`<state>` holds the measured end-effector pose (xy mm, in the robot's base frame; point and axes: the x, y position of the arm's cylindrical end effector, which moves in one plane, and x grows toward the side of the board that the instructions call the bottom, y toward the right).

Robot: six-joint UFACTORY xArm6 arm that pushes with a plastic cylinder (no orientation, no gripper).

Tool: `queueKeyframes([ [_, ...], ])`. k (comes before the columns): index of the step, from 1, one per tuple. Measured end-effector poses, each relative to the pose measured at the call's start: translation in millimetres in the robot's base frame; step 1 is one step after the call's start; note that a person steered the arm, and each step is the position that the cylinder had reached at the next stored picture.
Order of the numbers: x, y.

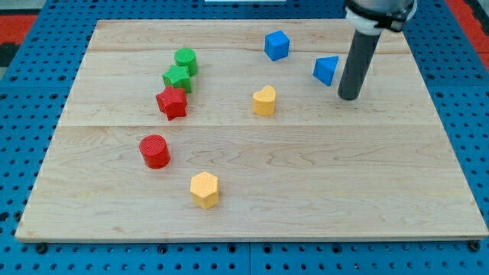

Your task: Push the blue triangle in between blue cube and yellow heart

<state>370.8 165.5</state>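
Note:
The blue triangle (326,69) lies near the view's upper right on the wooden board (252,206). The blue cube (276,45) is to its left and a little higher. The yellow heart (264,101) is below the cube, left of and lower than the triangle. My tip (349,96) rests on the board just right of and slightly below the blue triangle, close to it but with a small gap.
A green cylinder (186,60) and a green star (177,78) sit at the upper left, with a red star (172,102) below them. A red cylinder (154,150) and a yellow hexagon (204,189) lie lower left.

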Motion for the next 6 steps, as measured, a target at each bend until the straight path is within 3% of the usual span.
queueKeyframes([
  [2, -51.7, -13.5],
  [6, -76.7, -73.3],
])
